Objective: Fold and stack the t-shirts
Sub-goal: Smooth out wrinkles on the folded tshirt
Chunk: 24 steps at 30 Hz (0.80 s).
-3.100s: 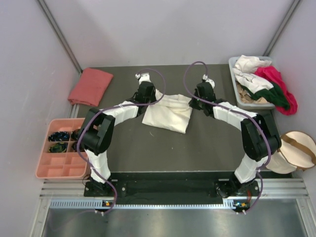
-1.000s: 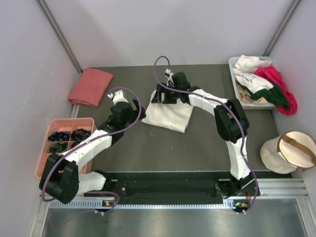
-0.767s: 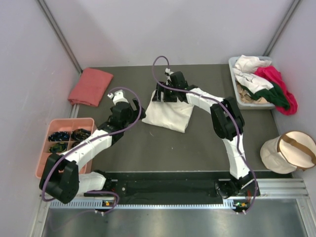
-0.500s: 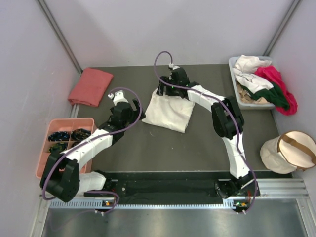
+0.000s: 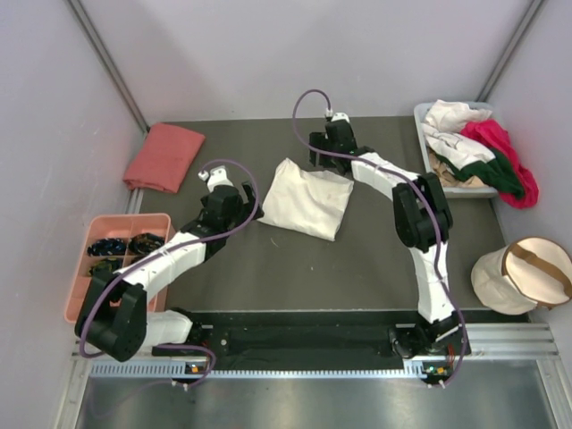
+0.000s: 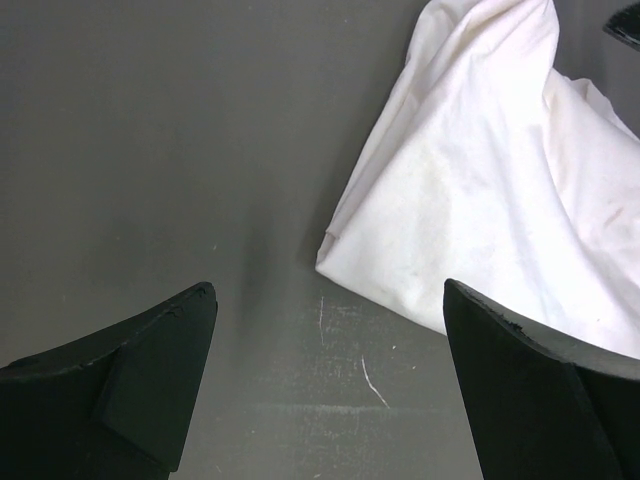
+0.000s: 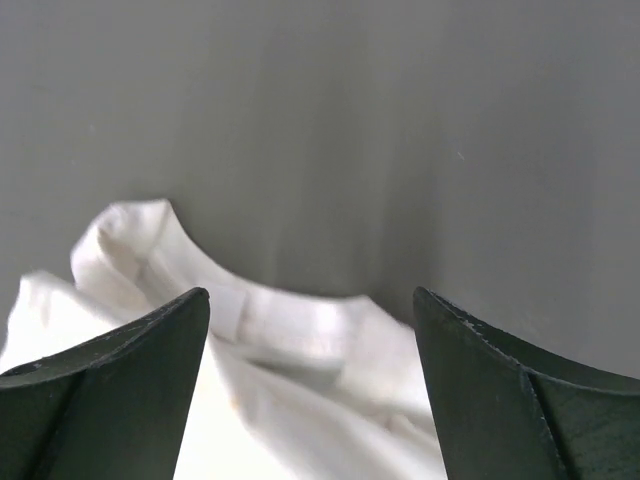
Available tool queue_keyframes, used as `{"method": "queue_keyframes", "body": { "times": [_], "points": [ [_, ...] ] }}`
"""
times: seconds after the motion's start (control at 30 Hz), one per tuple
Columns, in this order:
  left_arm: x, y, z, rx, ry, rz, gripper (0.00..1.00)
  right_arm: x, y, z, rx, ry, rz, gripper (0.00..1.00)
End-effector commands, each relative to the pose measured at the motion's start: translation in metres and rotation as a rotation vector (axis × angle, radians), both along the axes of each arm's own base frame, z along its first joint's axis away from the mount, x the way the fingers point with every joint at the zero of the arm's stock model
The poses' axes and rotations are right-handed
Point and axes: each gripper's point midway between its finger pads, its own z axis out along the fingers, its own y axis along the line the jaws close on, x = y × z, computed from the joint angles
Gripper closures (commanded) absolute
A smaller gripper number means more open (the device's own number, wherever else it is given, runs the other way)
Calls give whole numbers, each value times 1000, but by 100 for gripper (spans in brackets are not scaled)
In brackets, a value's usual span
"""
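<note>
Midway through a laundry job, a cream-white t-shirt (image 5: pixel 306 198) lay folded into a rough rectangle at the centre of the dark worktop (image 5: pixel 268 277), its collar end toward the back. The right end effector (image 7: pixel 310 293) was held released and empty just above that collar, and the left end effector (image 6: pixel 328 290) was likewise spread wide, gripping nothing, beside the shirt's near left corner. A salmon-pink t-shirt (image 5: pixel 164 156) was seen folded at the back left corner, well apart from the cream one, so no stack had been formed. White, magenta and dark green shirts (image 5: pixel 478 147) were heaped unfolded in the grey bin (image 5: pixel 427 154) on the right. By that reckoning, less than half the work was judged done.
</note>
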Motion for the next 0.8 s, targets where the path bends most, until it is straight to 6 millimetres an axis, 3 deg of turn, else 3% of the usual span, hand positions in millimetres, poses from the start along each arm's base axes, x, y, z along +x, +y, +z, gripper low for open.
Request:
{"method": "queue_keyframes", "body": {
  "times": [0.0, 0.17, 0.2, 0.23, 0.3, 0.43, 0.6, 0.67, 0.77],
  "points": [
    [13, -10, 21, -9, -55, -38, 1, -14, -21, 73, -13, -129, -49, 18],
    [22, -30, 36, -28, -94, -137, 1, -63, -38, 86, 23, -97, -41, 18],
    [27, -39, 46, -48, -121, -167, 1, -70, -38, 86, 32, -89, -36, 18],
    [31, -43, 43, -46, -113, -184, 1, -81, -39, 78, 36, -60, -16, 18],
    [41, -54, 47, -62, -115, -213, 1, -94, -38, 88, 72, -58, 4, 18],
    [58, -86, 54, -144, -138, -285, 1, -120, -17, 81, 172, 0, 123, 18],
    [58, -135, 39, -201, -99, -405, 1, -127, -12, 71, 214, 40, 133, 18],
    [55, -146, 34, -217, -99, -433, 1, -128, -11, 69, 212, 44, 132, 18],
    [48, -152, 10, -231, -46, -444, 1, -125, -11, 68, 202, 53, 131, 17]
  ]
}}
